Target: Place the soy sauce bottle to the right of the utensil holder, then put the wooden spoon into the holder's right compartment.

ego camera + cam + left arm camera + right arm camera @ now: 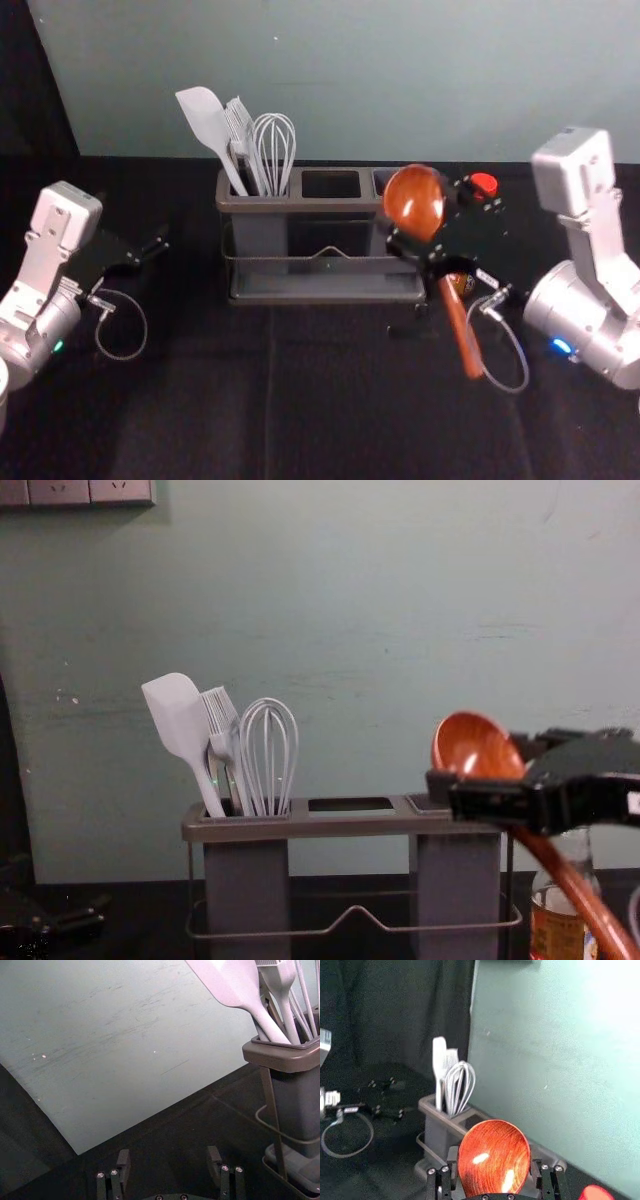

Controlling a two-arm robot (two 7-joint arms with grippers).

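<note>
In the chest view, the wooden spoon (pixel 475 748) is at the right of the frame, its round end up and its handle slanting to the lower right corner. The right fingers (pixel 495 800) are squeezed on it, near the round end. The holder (pixel 350 825) is at the low middle, and its right compartment (pixel 428 803) is partly hidden by the fingers. The soy sauce bottle (pixel 553 932) stands at the lower right, beside the holder.

In the head view, the handle points down and right, away from the hole. I think its low end must swing left and go over the hole.

In the right wrist view, the round end is low in the middle, between the fingers.

In the left wrist view, the left fingers (pixel 123 1162) are apart, at the bottom. The right arm is nearer.
</note>
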